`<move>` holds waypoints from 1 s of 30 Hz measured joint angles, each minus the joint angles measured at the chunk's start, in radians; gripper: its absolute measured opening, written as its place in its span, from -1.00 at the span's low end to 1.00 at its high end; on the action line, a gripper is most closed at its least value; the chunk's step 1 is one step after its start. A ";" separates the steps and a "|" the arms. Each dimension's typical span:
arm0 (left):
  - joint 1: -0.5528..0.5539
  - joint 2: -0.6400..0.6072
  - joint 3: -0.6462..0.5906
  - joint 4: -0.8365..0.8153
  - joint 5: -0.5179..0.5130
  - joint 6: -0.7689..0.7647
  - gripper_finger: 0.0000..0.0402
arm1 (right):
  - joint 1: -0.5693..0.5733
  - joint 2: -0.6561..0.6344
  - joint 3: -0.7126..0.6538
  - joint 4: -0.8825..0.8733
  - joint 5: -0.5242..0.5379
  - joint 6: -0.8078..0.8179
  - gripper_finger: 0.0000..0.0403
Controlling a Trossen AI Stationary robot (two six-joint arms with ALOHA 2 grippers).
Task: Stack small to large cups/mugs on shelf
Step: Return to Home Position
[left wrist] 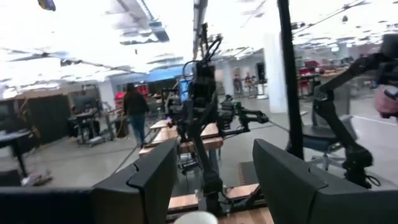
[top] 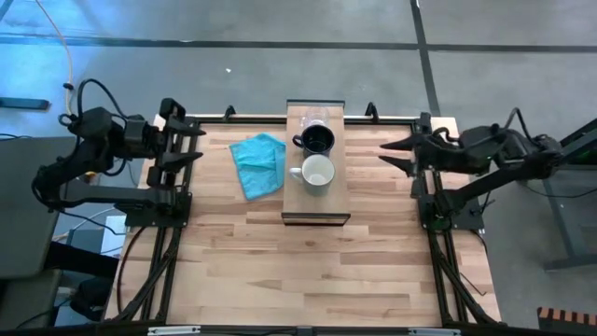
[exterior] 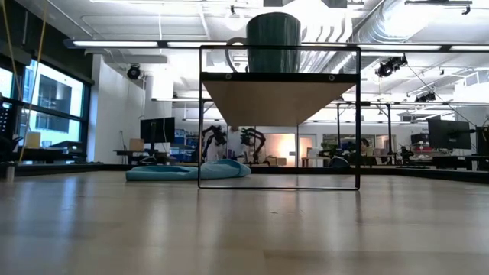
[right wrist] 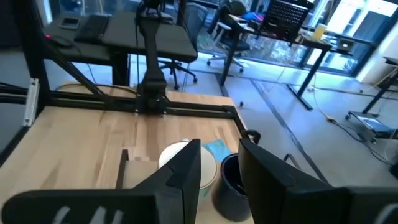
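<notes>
The light-wood shelf (top: 338, 191) stands mid-table, its length running from near to far. In a row on its top, each on its own base, stand a clear glass cup (top: 314, 116) at the far end, a black mug (top: 318, 140) and a white mug (top: 318, 173), handles toward the table's left. My left gripper (top: 198, 145) hovers open over the table's left edge, aimed level across the table (left wrist: 214, 149). My right gripper (top: 382, 154) hovers open right of the shelf, looking down at the white mug (right wrist: 180, 158) and black mug (right wrist: 227, 183).
A crumpled teal cloth (top: 259, 163) lies on the table just left of the shelf. In the low view a mug (exterior: 273, 42) stands on the shelf top (exterior: 279, 76), whose thin dark frame has open space beneath. Bare wood lies toward the near edge.
</notes>
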 joint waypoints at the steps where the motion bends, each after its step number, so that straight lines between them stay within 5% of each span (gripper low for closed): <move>1: 0.000 -0.006 -0.009 0.000 -0.014 -0.005 0.01 | 0.000 -0.009 -0.007 0.004 -0.005 0.000 -0.50; 8: 0.000 -0.030 -0.061 0.030 -0.055 -0.020 -0.01 | 0.000 -0.143 -0.199 0.195 -0.068 -0.002 -0.50; 17: 0.000 -0.055 -0.188 0.279 -0.004 -0.066 -0.01 | -0.017 -0.390 -0.442 0.481 -0.387 0.008 -0.50; 30: 0.000 -0.054 -0.346 0.492 0.097 -0.217 -0.01 | -0.020 -0.532 -0.559 0.537 -0.528 0.091 -0.50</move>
